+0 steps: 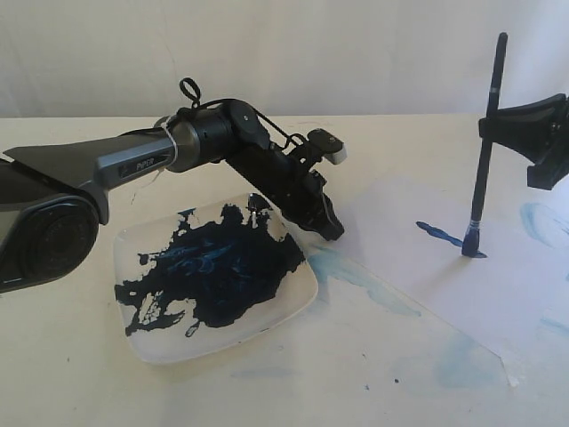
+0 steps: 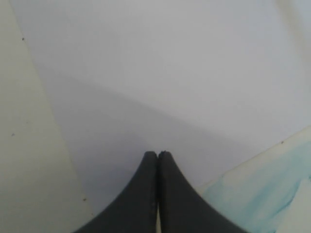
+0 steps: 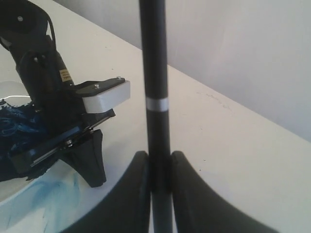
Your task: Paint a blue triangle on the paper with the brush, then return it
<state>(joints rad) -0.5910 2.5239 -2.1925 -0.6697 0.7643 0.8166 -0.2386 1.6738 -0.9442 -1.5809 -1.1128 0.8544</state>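
My right gripper is shut on the brush, a thin black stick with a silver band, held upright. Its dark bristle tip touches the paper at the end of a single dark-blue stroke. No blue triangle shows in any view. My left gripper is shut with nothing in it. Its tips point down at the paper near the sheet's edge beside the plate; I cannot tell whether they touch it.
A square white plate smeared with dark-blue paint lies left of the paper, under the left arm. Pale light-blue smears mark the table by the paper's edge. Bare table runs alongside the sheet.
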